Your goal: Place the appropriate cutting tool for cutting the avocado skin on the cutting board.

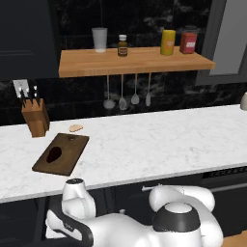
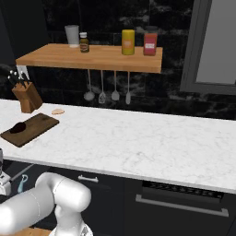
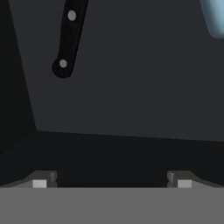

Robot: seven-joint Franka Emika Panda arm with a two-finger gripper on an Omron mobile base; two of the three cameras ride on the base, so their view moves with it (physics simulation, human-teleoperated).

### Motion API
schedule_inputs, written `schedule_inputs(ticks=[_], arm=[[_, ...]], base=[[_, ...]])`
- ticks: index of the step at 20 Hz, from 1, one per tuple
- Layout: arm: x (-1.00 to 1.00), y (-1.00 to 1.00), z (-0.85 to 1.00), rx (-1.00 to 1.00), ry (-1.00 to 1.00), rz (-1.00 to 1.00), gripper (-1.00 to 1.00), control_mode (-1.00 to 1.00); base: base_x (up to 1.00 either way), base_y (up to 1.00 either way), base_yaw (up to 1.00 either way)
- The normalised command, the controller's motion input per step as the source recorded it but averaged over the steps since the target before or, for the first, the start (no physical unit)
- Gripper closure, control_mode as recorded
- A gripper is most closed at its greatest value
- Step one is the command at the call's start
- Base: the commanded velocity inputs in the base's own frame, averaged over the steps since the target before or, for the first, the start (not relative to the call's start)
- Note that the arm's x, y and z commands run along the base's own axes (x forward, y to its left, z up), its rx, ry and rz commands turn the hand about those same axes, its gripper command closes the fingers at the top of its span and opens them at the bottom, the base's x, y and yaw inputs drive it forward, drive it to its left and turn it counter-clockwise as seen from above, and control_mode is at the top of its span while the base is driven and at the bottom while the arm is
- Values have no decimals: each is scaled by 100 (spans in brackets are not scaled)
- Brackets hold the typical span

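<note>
While the claw (image 3: 112, 181) hangs with its fingertips (image 3: 43, 180) spread wide and holding nothing, the cutting tool (image 3: 68, 37) shows its black riveted handle on a dark grey surface ahead, with a light-blue handle (image 3: 215, 17) at the far corner. On the white marble bench (image 1: 159, 140), the cutting board (image 1: 65, 157) lies near the left front edge, the avocado (image 1: 54, 154) resting on it. A knife block (image 1: 35, 116) stands behind, against the back wall, a small tan piece (image 1: 75, 128) beside it. Jars line the shelf (image 1: 135, 60); the red jar (image 1: 188, 42) bears a white label too blurred to read
</note>
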Motion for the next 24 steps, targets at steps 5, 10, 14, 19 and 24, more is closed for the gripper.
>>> schedule_inputs(ticks=[5,10,14,19,24], arm=[[-72,3,0,0,4,0,-100,-100],[-23,3,8,-4,3,0,-100,-100],[47,0,14,-9,3,-3,-100,-100],[46,3,10,-9,0,-2,-100,-100],[19,16,0,-7,0,-1,-100,-100]], base=[[0,0,0],[0,0,0],[0,0,0],[0,0,0],[0,0,0]])
